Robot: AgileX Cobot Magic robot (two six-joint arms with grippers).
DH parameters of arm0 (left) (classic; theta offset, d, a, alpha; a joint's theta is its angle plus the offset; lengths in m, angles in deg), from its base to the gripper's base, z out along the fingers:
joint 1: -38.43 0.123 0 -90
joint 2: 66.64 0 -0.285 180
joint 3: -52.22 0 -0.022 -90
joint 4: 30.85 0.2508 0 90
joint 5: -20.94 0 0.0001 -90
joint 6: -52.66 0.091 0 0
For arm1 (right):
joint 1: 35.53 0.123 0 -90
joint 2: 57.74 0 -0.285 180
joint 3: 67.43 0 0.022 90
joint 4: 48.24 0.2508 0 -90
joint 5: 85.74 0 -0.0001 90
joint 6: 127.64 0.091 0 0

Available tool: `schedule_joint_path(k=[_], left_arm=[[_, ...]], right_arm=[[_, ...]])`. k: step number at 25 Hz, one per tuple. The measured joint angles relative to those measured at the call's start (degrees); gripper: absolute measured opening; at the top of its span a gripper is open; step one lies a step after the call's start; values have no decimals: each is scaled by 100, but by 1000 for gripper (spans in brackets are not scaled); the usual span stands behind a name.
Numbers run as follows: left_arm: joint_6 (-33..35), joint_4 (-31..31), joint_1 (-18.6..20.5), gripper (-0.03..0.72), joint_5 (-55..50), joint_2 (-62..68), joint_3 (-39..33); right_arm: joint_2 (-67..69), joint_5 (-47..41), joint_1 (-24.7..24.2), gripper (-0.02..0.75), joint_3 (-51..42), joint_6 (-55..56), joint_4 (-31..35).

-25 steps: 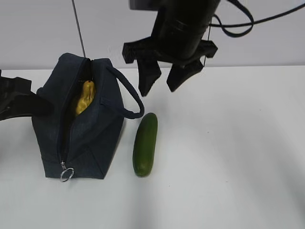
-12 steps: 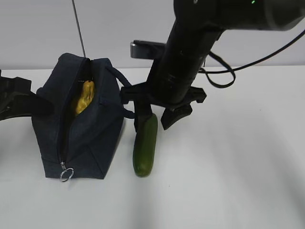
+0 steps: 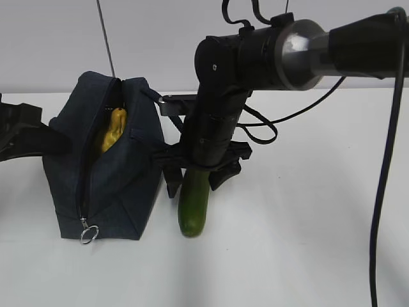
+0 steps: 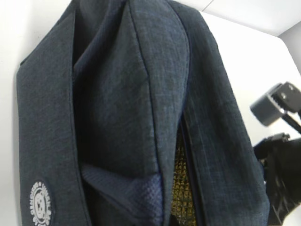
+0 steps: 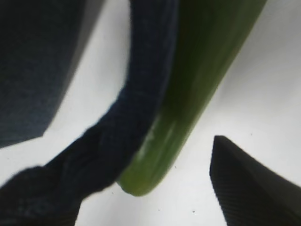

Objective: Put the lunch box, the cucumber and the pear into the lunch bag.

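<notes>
Navy fabric takes up the left side of the exterior view: the lunch bag sits on the white table with its zipper open along the top, and the silver ring pull hangs at the lower front corner. Through the opening you can see the yellow pear tucked inside, toward the upper part of the slot. No sign of the lunch box in any view, so can't say where it is.

Just right of the bag lies the cucumber, dark green, lengthwise toward the camera, its near end in the lower middle of the frame. The right gripper is down over its far half, jaws spread apart with one finger on each side of it, not squeezing it as far as I can see. In the right wrist view the cucumber runs diagonally from upper right to lower centre, with the bag's loop handle lying right against its left side, and one black fingertip in the lower right, clear of the cucumber.

The left gripper is mostly out of sight at the far left edge, and it's closed. The left wrist view is basically all bag fabric, a round logo patch lower left.
</notes>
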Motion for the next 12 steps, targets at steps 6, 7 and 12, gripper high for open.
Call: schedule_joint_path(k=[6,7,12], left_arm=[[0,0,0,1,5,0,0],[0,0,0,1,5,0,0],[0,0,0,1,5,0,0]], right_arm=[[307,100,0,610,354,191,-72],[384,68,0,610,397,265,-162],[519,-24,0,610,445,636,-682]])
